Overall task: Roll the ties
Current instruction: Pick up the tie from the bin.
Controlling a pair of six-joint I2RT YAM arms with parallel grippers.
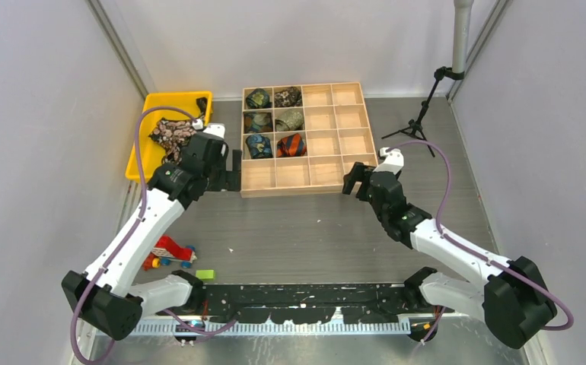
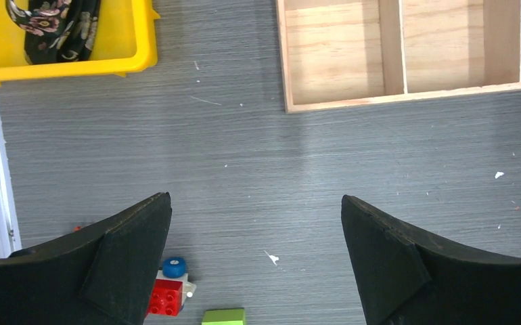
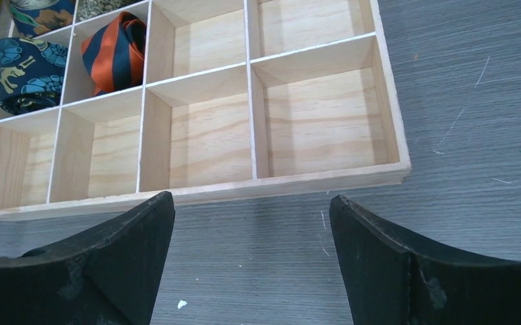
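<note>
Edge of wooden tray (image 1: 305, 190) between wide-open left end effector (image 2: 255, 198) and wide-open right end effector (image 3: 251, 196).

This looked like a robotics lab cell: plain pale panels (image 1: 39, 114) walled in a grey bench (image 1: 313, 228) on three sides, a left arm (image 1: 141, 228) and a right arm (image 1: 457, 251) trailing purple cables (image 1: 139, 152) were mounted at its near edge, and a small tripod (image 1: 419, 122) stood far right.

Wide-apart black jaws above grey table (image 3: 461, 135), wooden grid box (image 3: 258, 184) ahead, rolled ties (image 3: 116, 51) in upper-left cells.
</note>
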